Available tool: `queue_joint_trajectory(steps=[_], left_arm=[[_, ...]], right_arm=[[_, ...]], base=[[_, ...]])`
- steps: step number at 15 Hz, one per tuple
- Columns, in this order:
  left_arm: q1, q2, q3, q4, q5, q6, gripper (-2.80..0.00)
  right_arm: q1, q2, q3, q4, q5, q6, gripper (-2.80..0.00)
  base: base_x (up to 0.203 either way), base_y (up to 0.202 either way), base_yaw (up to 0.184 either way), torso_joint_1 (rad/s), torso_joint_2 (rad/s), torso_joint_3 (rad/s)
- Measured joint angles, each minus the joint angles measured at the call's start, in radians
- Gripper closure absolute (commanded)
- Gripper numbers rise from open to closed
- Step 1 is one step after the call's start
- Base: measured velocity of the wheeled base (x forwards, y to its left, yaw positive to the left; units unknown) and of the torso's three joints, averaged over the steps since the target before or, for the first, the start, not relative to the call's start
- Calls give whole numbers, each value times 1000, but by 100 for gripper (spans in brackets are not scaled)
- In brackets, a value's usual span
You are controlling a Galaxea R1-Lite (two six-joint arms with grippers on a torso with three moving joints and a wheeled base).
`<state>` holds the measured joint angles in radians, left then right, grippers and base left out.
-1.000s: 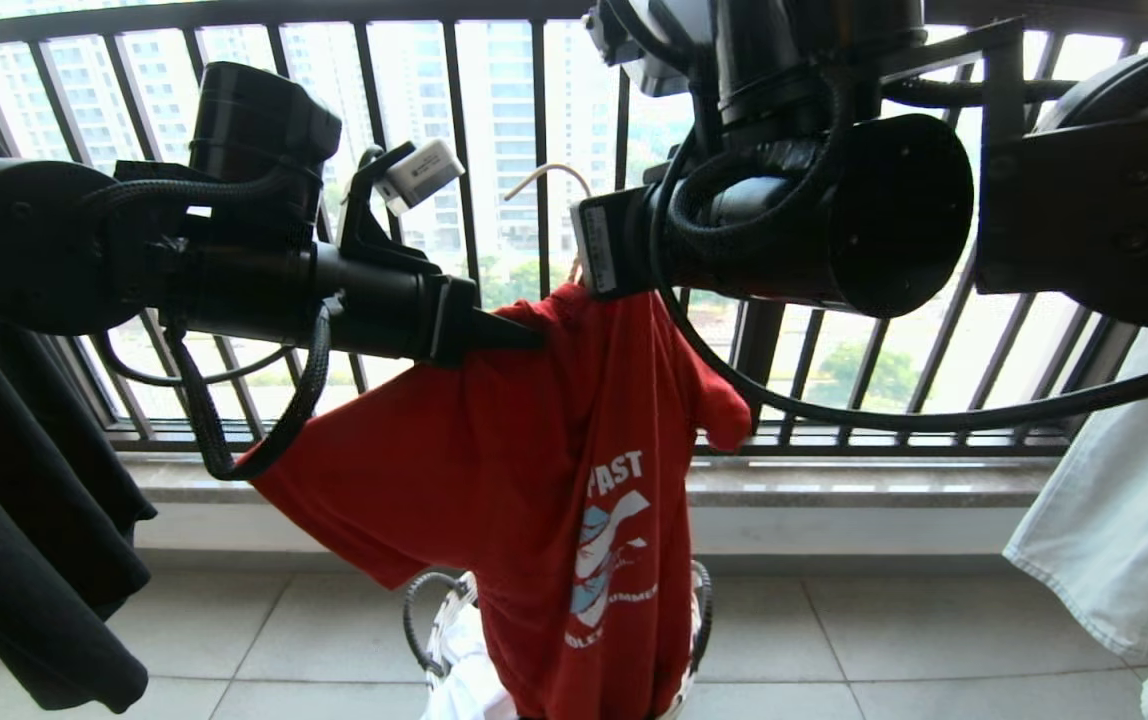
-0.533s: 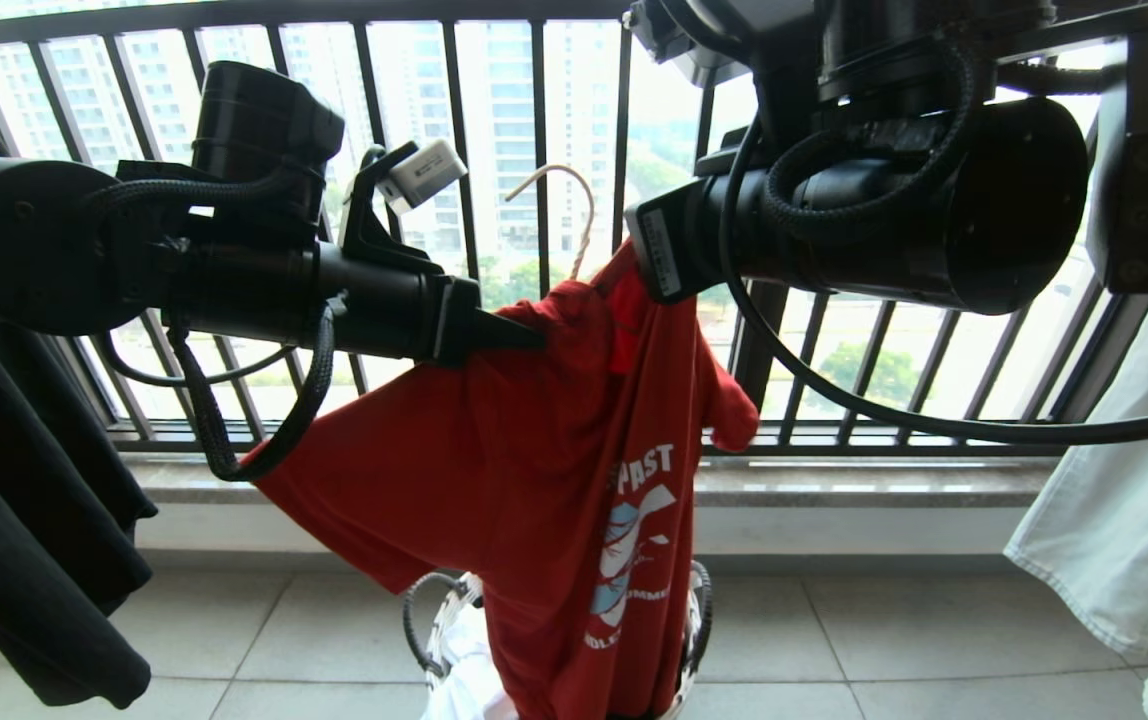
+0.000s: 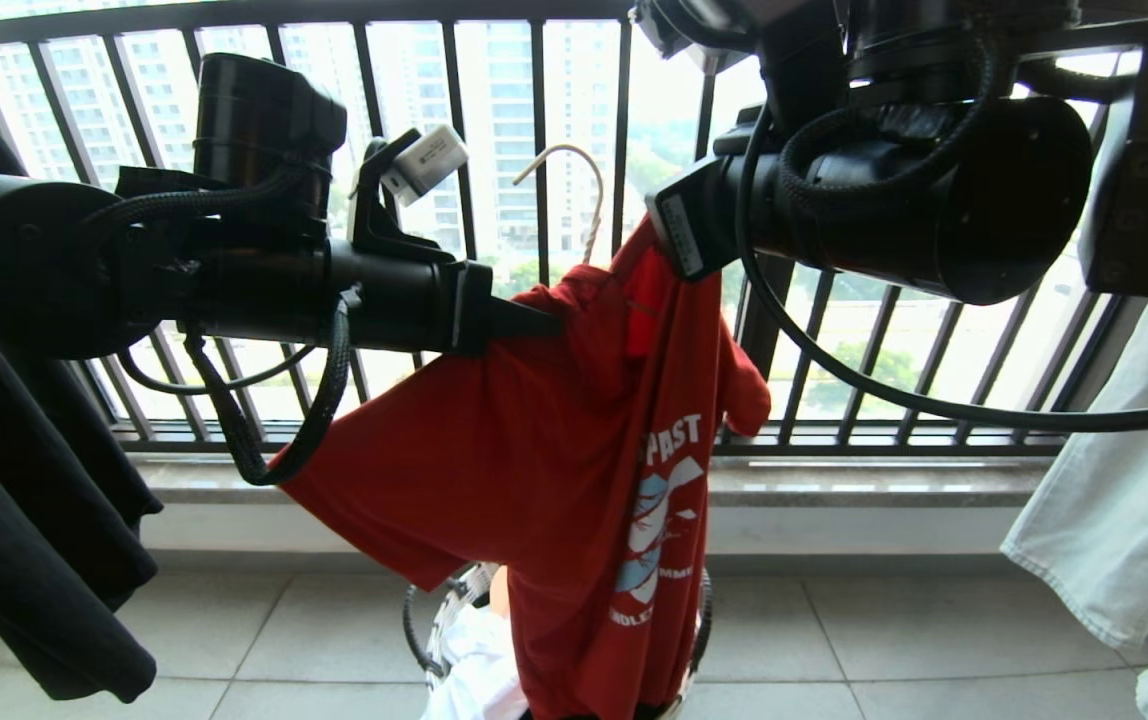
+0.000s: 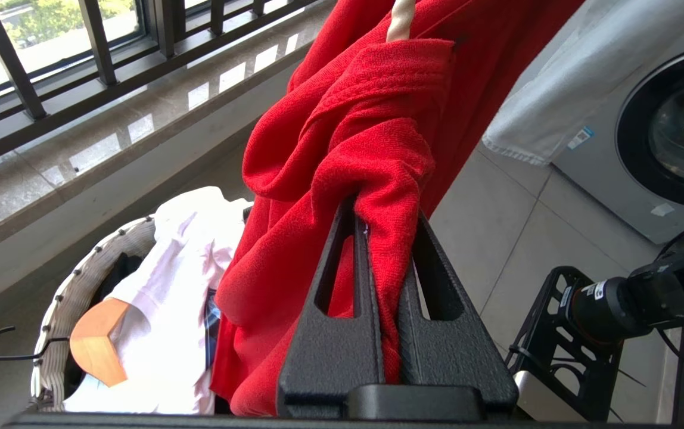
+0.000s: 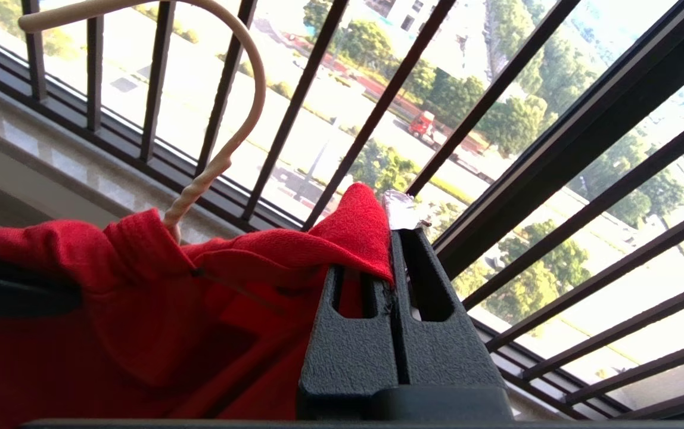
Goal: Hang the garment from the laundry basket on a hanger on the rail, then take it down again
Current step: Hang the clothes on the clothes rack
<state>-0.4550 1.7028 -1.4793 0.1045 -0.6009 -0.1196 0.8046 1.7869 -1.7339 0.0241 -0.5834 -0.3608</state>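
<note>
While both grippers stay clamped on the shirt [image 3: 574, 450] at frame centre — left gripper [image 4: 386, 238] on a bunched shoulder, right gripper [image 5: 391, 262] on the collar — the hanger [image 3: 574, 190] hook pokes up from the neck. Next, seemingly, comes lifting that hook to a rail out of view; the basket [image 3: 434, 630] sits at the lower edge, window bars [image 3: 539, 120] close behind, black clothing [image 3: 24, 520] at left.
</note>
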Motion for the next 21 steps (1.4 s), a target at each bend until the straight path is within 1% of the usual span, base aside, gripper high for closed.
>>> queue_joint_trajectory(steps=[2,3,5,7,8,10,14,18,21], left_arm=[[-6,-13,11,-3,-1,-1,0],[-8,-21,20,-14,-1,-1,0],[-9,-34,55,-74,-1,-3,0],[-15,-51,101,-153,-3,-3,0],[-17,-60,117,-176,-4,-2,0],[-22,-73,134,-180,-5,0,0],[-25,-89,163,-212,-10,0,0],[-31,-92,216,-313,-15,0,0],[-31,-75,226,-349,-16,-3,0]], right_arm=[[-20,49,-21,-105,-44,-67,0],[-27,72,-42,-135,-55,-79,0],[-32,101,-77,-146,-63,-83,0],[-34,126,-131,-137,-95,-84,0],[-38,137,-161,-111,-108,-84,0],[-40,151,-201,-53,-120,-84,0],[-34,158,-219,-7,-124,-84,0],[-28,155,-220,29,-120,-84,0],[-6,143,-216,34,-119,-82,0]], base=[[0,0,0,0,0,0],[0,0,0,0,0,0],[0,0,0,0,0,0],[0,0,0,0,0,0],[0,0,0,0,0,0],[0,0,0,0,0,0],[0,0,0,0,0,0],[0,0,0,0,0,0],[0,0,0,0,0,0]])
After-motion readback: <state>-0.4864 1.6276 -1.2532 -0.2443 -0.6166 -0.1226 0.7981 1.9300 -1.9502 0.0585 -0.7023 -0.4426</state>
